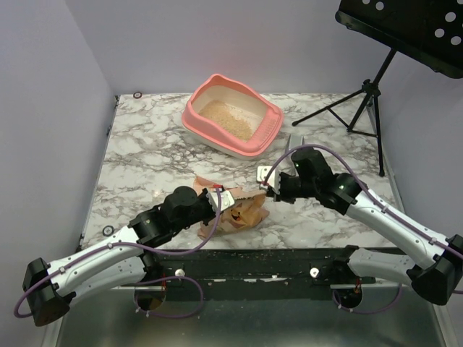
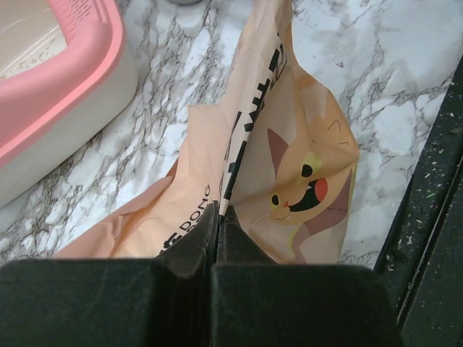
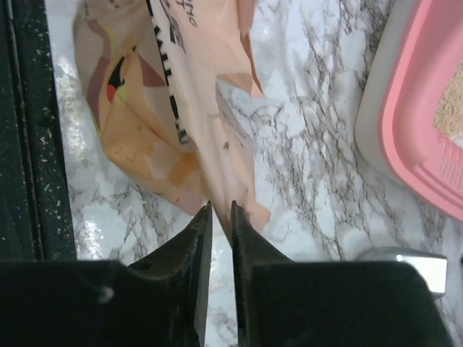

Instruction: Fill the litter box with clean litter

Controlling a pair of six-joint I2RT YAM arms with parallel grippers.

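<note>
Your left gripper (image 2: 217, 211): jaws pinched shut on the litter bag (image 1: 242, 213) held up above the desk (image 1: 145, 159). Your right gripper (image 3: 221, 211): jaws narrow, bag corner between tips, grip unclear. Beyond sits the litter box (image 1: 189, 119), clean litter (image 1: 226, 119) inside.

I see a salmon-pink litter box (image 1: 249, 148) with a cream inner wall; pale tan clean litter (image 1: 226, 119); grey-veined white marble desk (image 1: 145, 159); peach bag (image 1: 242, 211), black lettering, yellow cartoon face.

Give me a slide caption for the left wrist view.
Left pincer shut on a peach cartoon-printed bag, pink litter box nearby on the marble table.
</note>
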